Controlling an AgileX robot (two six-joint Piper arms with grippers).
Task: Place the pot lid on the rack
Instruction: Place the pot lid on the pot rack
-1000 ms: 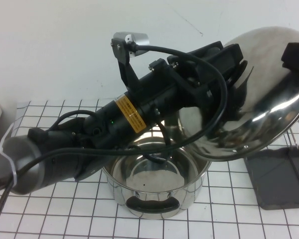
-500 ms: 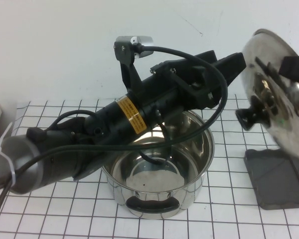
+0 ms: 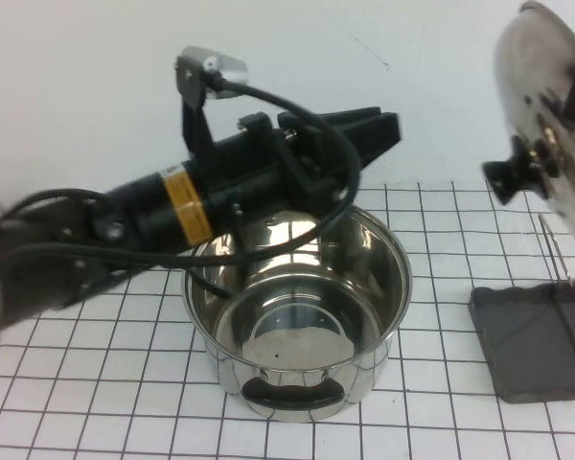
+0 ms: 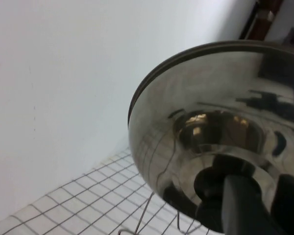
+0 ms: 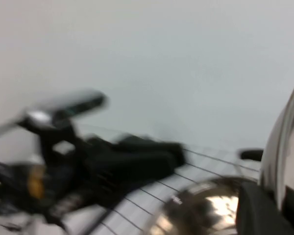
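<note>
The shiny pot lid stands on edge in the air at the far right, above the rack. Its black knob points left. My right gripper is shut on the lid's rim and is mostly beyond the right edge of the high view. My left gripper is open and empty above the pot, well left of the knob. In the left wrist view the lid and knob show beyond my dark fingers.
The steel pot with black handles stands uncovered at the table's middle on the grid mat. The rack's thin wire prongs rise just under the lid. The left arm stretches over the pot's back left.
The lid has turned from tilted to standing on edge and moved right and up. My left gripper has let go of it and pulled back to the left.
</note>
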